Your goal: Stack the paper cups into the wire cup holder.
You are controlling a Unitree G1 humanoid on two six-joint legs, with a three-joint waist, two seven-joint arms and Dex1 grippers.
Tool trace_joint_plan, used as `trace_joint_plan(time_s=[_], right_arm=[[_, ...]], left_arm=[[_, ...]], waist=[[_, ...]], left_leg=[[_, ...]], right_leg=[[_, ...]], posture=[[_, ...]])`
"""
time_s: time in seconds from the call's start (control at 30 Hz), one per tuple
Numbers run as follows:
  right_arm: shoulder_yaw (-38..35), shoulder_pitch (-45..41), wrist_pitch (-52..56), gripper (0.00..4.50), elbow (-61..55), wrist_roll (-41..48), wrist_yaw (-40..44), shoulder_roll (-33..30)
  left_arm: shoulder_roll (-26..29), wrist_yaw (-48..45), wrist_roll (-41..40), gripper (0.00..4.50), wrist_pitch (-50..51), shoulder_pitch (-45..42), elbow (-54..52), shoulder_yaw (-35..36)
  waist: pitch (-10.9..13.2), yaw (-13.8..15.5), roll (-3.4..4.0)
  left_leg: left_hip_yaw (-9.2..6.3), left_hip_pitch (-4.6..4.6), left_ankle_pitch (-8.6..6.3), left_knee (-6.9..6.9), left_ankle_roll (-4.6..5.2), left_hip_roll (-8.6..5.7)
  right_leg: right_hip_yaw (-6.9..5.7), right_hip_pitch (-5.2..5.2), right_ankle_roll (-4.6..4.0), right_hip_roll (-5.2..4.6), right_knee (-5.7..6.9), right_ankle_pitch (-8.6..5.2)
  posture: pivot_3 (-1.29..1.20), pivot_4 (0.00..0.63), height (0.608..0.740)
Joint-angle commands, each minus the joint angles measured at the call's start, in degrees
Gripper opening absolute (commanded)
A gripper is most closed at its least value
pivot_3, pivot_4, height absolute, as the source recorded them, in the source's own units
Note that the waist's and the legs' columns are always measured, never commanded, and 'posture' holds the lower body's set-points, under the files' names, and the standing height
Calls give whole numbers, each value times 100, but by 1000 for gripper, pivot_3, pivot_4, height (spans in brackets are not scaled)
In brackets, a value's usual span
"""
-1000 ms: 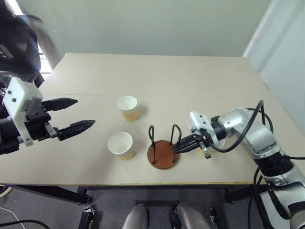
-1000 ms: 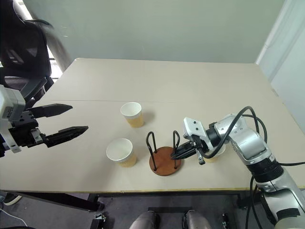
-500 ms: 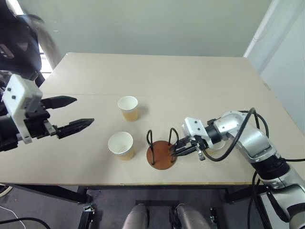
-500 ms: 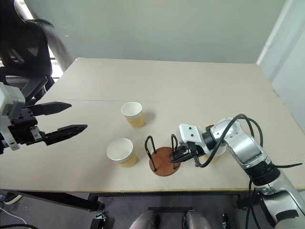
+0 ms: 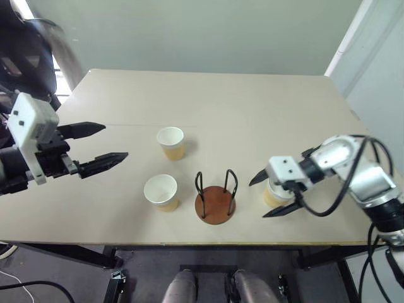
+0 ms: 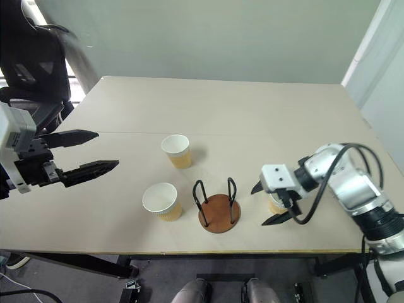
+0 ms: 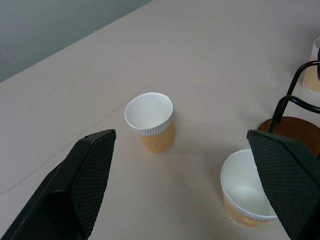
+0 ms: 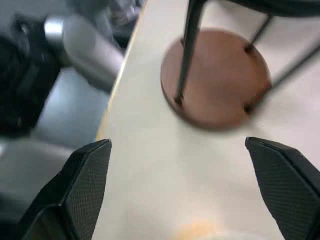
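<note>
Reaching in from the right, the right arm bends across the desk's [image 5: 252, 113] near-right part, its end effector [image 5: 271, 194] spread wide, one finger either side of the right cup [image 5: 273, 196]; contact with the cup wall can't be judged. The fingers angle down and toward the holder [image 5: 215, 199]. The right wrist view has the holder's base just ahead of the open fingers, close to the desk's near edge.

Left arm held above the desk's left edge, roughly level, its end effector [image 5: 95, 146] also wide and holding nothing, aimed toward the middle cups.

Holder stands upright near the front edge, centre, its two wire loops holding no cup. Near cup [image 5: 160, 192] sits just left of the holder, apart from it. Far cup [image 5: 170, 142] stands further back, left of centre, well apart from the holder. All three cups upright, mouths up.

Room: the far half of the desk is bare. Gap between holder and right cup is narrow. The holder's base lies close to the front edge. A black chair [image 6: 31, 63] stands beyond the far-left corner.
</note>
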Motion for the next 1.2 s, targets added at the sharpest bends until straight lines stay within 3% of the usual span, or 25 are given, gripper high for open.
trace_joint_plan(time_s=[0.03, 0.2, 0.37, 0.67, 1.13, 1.2], right_arm=[[-564, -358, -63, 4489, -304, 252, 217, -311], [-1044, -684, 279, 4489, -560, 523, 395, -883], [-1016, 334, 45, 4489, -845, 259, 341, -1602], [-671, 504, 173, 4489, -883, -192, -91, -1214], [-411, 503, -282, 4489, -396, -552, -14, -921], [-411, 532, -336, 4124, -365, -567, 15, -903]], left_arm=[[22, -68, 23, 4500, -179, -156, 54, -70], [80, -455, -243, 4500, -151, -250, 77, -294], [351, -996, -1221, 4500, 438, -340, -631, -521], [541, -1261, -732, 4500, 227, 32, -693, -890], [436, -1246, -923, 4500, 397, 566, -1210, -253], [444, -1246, -900, 4500, 391, 627, -1223, -212]], waist=[[0, -1, 0], [0, -5, -1], [-13, 68, -35], [-1, -9, -22], [0, 8, -21], [0, 8, -21]], left_leg=[[0, 1, 1, -2, 0, 0], [0, 0, 0, -6, 0, 0], [-7, -3, -20, 1, 0, -3], [9, 19, -38, 20, 12, 9], [9, 7, -53, 45, 31, 8], [8, 8, -53, 47, 31, 8]], right_leg=[[0, -1, -1, 0, 0, -1], [1, -1, 2, 3, 0, -11], [0, 11, 42, 3, -1, -17], [10, 21, 60, 13, 2, -14], [12, 27, 73, 12, -1, -21], [12, 29, 73, 13, 1, -20]], posture=[[0, 150, 740], [0, 150, 740], [0, 150, 740], [0, 150, 740], [0, 150, 740], [0, 150, 740]])
